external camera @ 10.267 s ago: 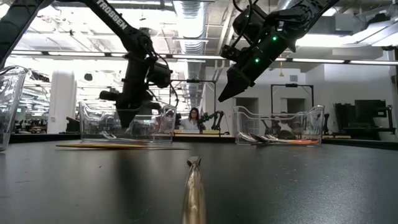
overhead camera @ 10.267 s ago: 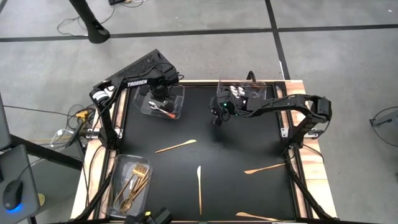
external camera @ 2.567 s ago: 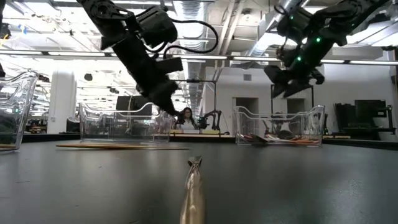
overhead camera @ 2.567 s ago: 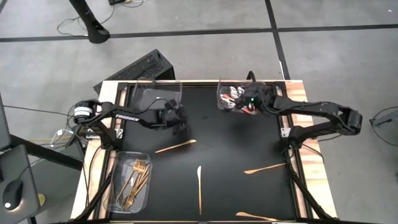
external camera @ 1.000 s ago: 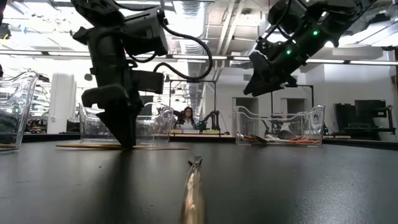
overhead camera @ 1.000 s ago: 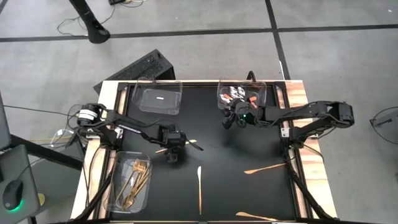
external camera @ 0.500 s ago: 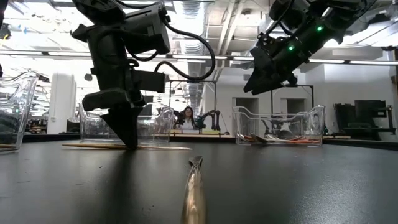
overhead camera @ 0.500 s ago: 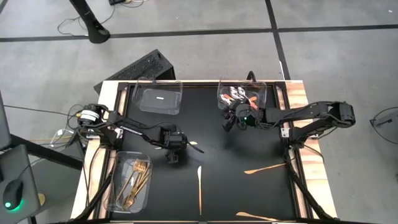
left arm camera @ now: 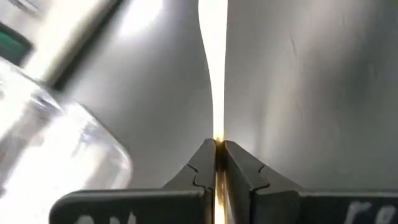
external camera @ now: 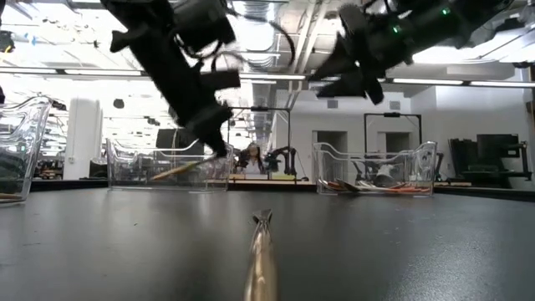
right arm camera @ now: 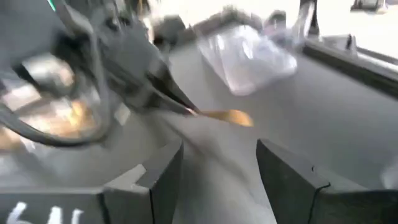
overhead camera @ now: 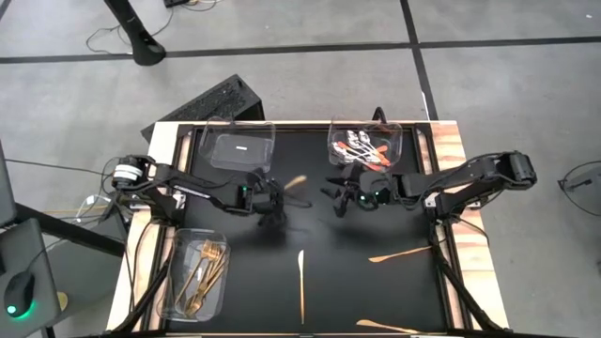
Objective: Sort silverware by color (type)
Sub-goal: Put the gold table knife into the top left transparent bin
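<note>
Gold knife point(left arm camera: 213, 74) pinched in left end effector point(left arm camera: 216, 163), lifted off table point(overhead camera: 357, 272)

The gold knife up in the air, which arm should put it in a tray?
The left. Its pincer is already shut on the gold knife, near the clear tray. The right pincer is open and holds nothing.
</note>
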Motion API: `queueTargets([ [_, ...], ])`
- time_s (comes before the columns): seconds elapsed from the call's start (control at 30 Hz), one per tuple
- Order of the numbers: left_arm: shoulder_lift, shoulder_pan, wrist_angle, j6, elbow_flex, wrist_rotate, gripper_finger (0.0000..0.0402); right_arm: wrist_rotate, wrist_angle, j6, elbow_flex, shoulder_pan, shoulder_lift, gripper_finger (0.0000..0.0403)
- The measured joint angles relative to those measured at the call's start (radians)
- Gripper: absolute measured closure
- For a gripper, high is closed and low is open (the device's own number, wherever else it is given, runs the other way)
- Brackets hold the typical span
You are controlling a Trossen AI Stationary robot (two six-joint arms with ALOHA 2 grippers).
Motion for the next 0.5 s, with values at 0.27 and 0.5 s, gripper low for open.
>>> queueTargets([
  [0.27, -0.084, -0.017, 0.231, 0.090, 0.002, -0.191, 0.0401, 0.036, 0.284, 0.087, 0.001, -0.020, 0.089, 0.0178],
  [0.5, -0.085, -0.034, 0.438, 0.251, 0.002, -0.180, 0.0401, 0.034, 0.513, 0.079, 0.006, -0.060, 0.187, 0.0178],
])
